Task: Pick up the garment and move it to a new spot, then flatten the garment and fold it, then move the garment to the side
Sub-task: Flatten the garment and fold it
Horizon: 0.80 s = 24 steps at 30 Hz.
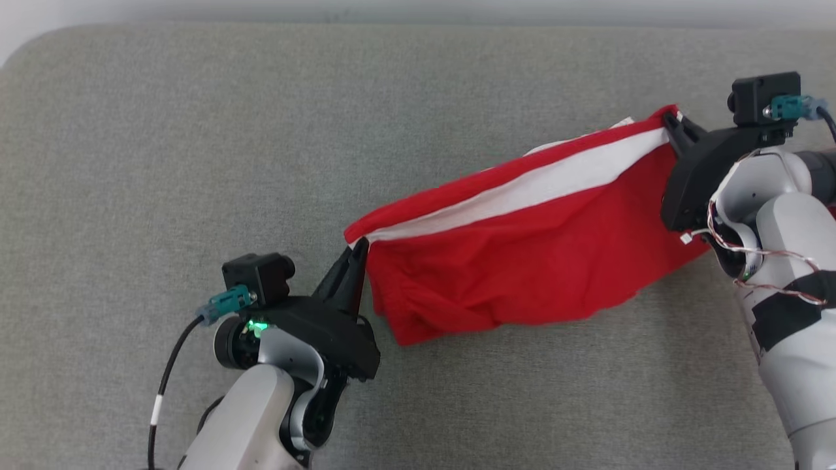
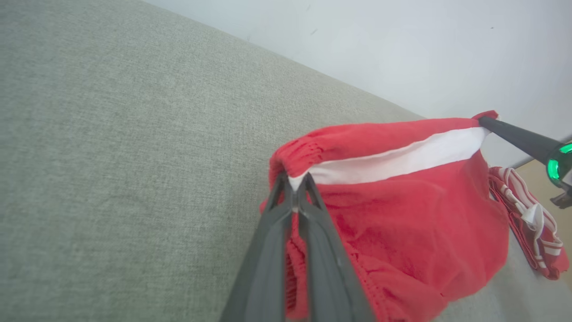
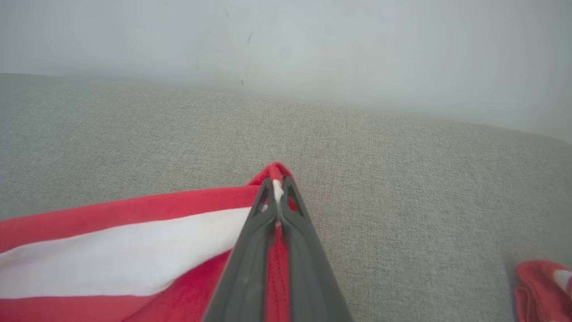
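The red garment, with a broad white band along its upper edge, hangs stretched between the two grippers above the grey fabric-covered table. The left gripper is clamped on the garment's left corner, its two dark fingers pressed together on the gathered red hem where the white band begins. The right gripper is closed on the opposite corner, farther back and to the right, with a small red tip of cloth poking out past its fingertips. Between the two grips the top edge runs taut in a slanted line, lower at the left gripper and higher at the right, while the rest of the cloth sags below in loose wrinkles, and its lower edge seems to rest on the table. In the left wrist view a second red and white striped piece of cloth lies crumpled on the table beyond the garment, apart from it. A pale wall rises behind the table's far edge.
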{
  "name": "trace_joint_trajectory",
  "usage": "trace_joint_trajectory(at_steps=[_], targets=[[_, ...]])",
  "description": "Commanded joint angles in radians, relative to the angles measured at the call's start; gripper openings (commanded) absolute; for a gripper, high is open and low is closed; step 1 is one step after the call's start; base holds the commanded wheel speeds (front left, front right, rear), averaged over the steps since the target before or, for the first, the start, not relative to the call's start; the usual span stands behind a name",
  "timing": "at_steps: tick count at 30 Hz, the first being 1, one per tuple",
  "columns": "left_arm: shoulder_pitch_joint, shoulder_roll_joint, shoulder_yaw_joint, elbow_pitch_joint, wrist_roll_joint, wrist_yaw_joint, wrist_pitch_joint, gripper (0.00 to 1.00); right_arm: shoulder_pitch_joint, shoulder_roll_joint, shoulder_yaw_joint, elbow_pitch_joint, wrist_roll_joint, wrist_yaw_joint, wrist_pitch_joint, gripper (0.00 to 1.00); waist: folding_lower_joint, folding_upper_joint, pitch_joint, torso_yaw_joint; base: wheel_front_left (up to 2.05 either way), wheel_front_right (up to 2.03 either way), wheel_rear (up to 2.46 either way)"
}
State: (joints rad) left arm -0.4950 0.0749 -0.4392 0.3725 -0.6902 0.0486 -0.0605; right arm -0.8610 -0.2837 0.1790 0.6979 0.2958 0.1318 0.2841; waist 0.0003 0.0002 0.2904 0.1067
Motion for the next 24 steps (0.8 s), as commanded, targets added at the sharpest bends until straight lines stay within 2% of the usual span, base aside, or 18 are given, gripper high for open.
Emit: trace_joint_trajectory(at_steps=[1,7,8,9,10,16,24], targets=[[-0.027,-0.004,0.0,0.014,-0.01,0.002,-0.01,0.0,-0.027,0.004,0.003,0.028,-0.009,-0.003,-0.02,0.0,-0.0003,-0.0002,0.028,0.02,0.0,0.0,0.0],[-0.064,-0.012,-0.009,0.047,-0.022,-0.001,-0.024,0.0,-0.081,0.011,0.011,0.106,-0.016,-0.003,-0.054,0.0,-0.0003,-0.0002,0.037,0.025,0.0,0.0,0.0],[-0.069,-0.013,-0.008,0.052,-0.025,0.0,-0.032,0.0,-0.088,0.014,0.01,0.121,-0.015,-0.003,-0.059,0.16,-0.0003,-0.0002,0.037,0.026,0.0,0.0,0.0],[-0.074,-0.013,-0.009,0.058,-0.024,0.0,-0.036,0.47,-0.095,0.016,0.011,0.137,-0.014,-0.003,-0.063,0.74,-0.0003,-0.0002,0.037,0.027,0.0,0.0,0.0],[-0.076,-0.015,-0.009,0.062,-0.026,-0.002,-0.043,1.0,-0.102,0.02,0.013,0.148,-0.01,-0.003,-0.073,1.0,-0.0003,-0.0002,0.036,0.028,0.0,0.0,0.0],[-0.074,-0.013,-0.024,0.095,-0.007,-0.011,-0.088,1.0,-0.114,0.03,0.035,0.203,0.019,-0.003,-0.111,1.0,-0.0003,-0.0002,0.01,0.029,0.0,0.0,0.0],[0.014,0.038,0.009,0.072,0.048,-0.015,-0.195,1.0,-0.069,0.002,0.06,0.249,0.113,-0.003,-0.088,1.0,-0.0003,-0.0002,-0.06,0.035,0.0,0.0,0.0]])
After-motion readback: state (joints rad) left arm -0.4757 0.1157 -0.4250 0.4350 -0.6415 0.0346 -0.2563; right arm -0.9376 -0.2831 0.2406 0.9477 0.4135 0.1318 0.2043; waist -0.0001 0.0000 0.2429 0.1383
